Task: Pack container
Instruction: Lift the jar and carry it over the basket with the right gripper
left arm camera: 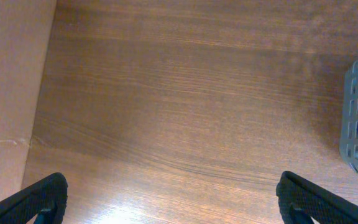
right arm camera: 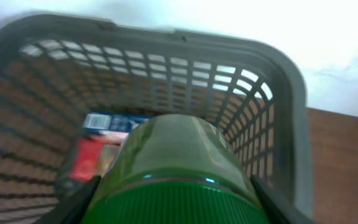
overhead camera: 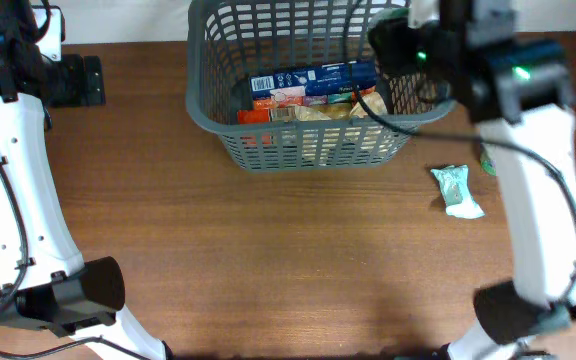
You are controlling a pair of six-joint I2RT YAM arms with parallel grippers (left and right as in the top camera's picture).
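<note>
Now the bottle could fall hard

The right tool (right arm camera: pixel 176 210) is pinching a green bottle (right arm camera: pixel 173 146) at its ribbed cap end. The picture is blurry, so it may be a jar. It hangs above the right part of the grey basket (overhead camera: pixel 298 152), which sits at the far middle of the surface (overhead camera: pixel 268 260). The basket already holds a blue box (overhead camera: pixel 313 78) and some orange packs (overhead camera: pixel 268 103) beside it.

What could go wrong? If the tool lets go from up high, the bottle may land hard on the packs and squash them, or bounce. It also hangs close to the right wall. A small slip sideways could make it hit the rim and roll out onto the wood.

The left tool (left arm camera: pixel 173 200) is spread wide and holds nothing. It is over bare wood to the left of the basket, too far off to help. A small pale packet (overhead camera: pixel 456 190) lies outside on the right, not yet packed.
</note>
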